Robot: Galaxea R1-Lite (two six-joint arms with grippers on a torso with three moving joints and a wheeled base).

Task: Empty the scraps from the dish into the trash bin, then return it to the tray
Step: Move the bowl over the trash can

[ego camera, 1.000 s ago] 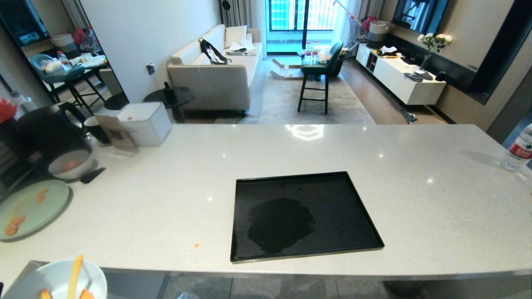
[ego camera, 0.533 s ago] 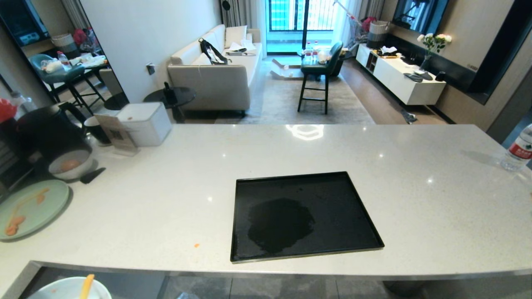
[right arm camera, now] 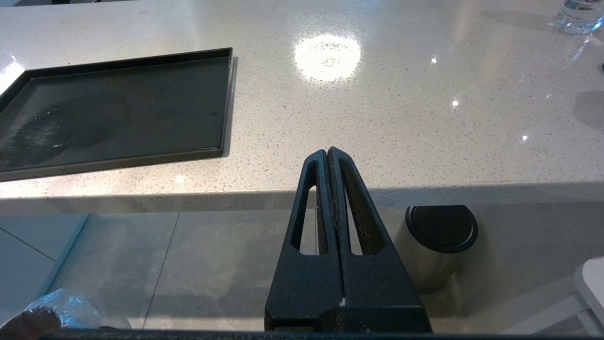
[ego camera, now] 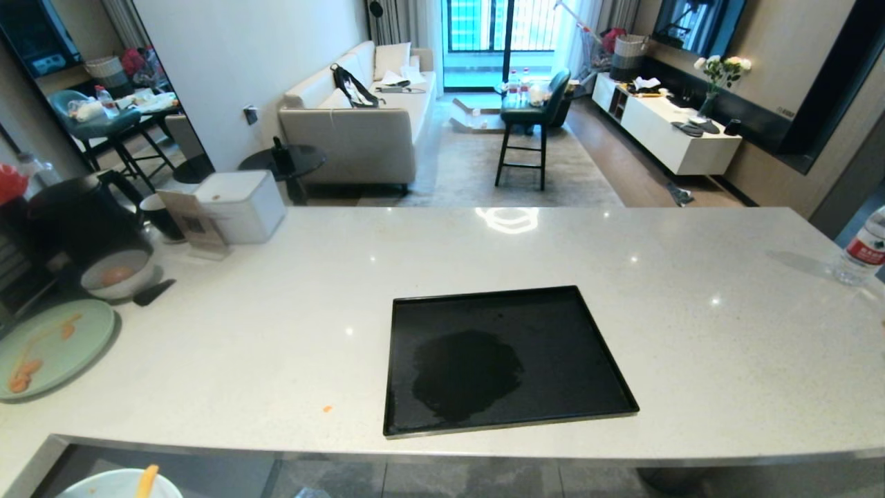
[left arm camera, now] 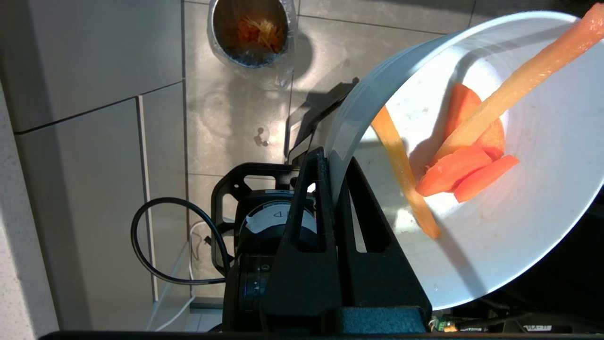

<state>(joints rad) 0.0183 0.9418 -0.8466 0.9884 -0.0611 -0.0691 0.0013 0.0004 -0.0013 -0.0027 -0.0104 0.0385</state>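
One bowl (left arm camera: 495, 226) of carrot scraps (left arm camera: 465, 160) pinched by its rim in my shut-tight left gripper (left arm camera: 332, 160), off the counter, trash bin (left arm camera: 252, 33) on the floor beyond the rim, not yet under it.

The dish (left arm camera: 528, 189), a glossy pale white bowl, is tilted above the floor and holds the scraps (left arm camera: 465, 160): orange carrot slices and pale sticks. The trash bin (left arm camera: 252, 30) stands on the floor. The black tray (ego camera: 508, 360) lies flat on the worktop (ego camera: 691, 277).
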